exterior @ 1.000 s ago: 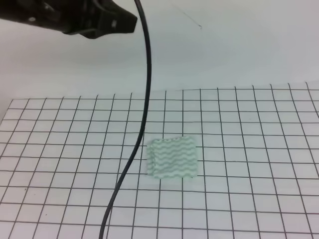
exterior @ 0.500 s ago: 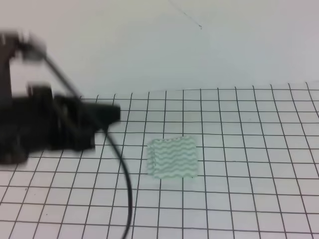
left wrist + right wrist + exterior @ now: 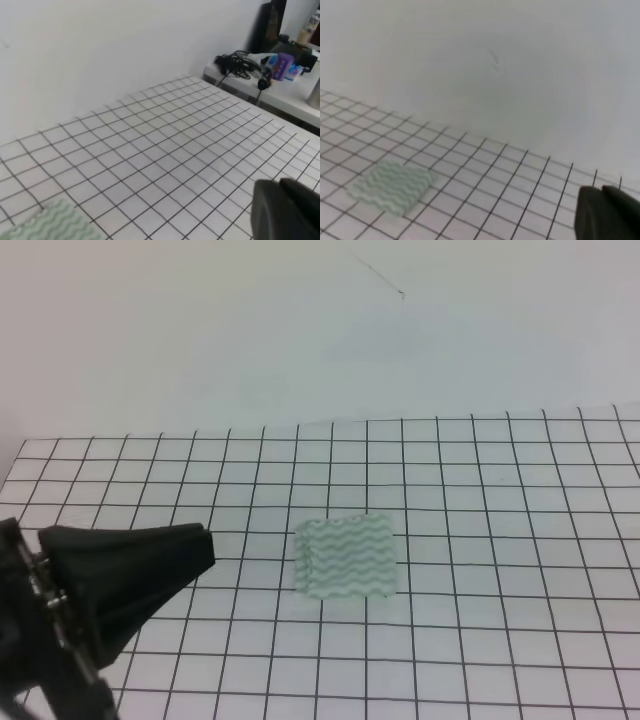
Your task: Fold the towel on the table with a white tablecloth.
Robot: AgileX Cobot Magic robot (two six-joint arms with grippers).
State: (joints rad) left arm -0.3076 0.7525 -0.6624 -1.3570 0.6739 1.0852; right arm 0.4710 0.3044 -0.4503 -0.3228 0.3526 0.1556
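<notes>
The towel [image 3: 347, 557] lies flat on the gridded white bench [image 3: 500, 640], a plain white wall behind it. The left claw [image 3: 150, 560] sits left of the towel, apart from it, holding nothing; its opening cannot be told. The right claw [image 3: 607, 212] is equally unclear.

No text, label, brand, number or sign can be read in any view; the small items at the upper right of the left wrist view are too blurred.
</notes>
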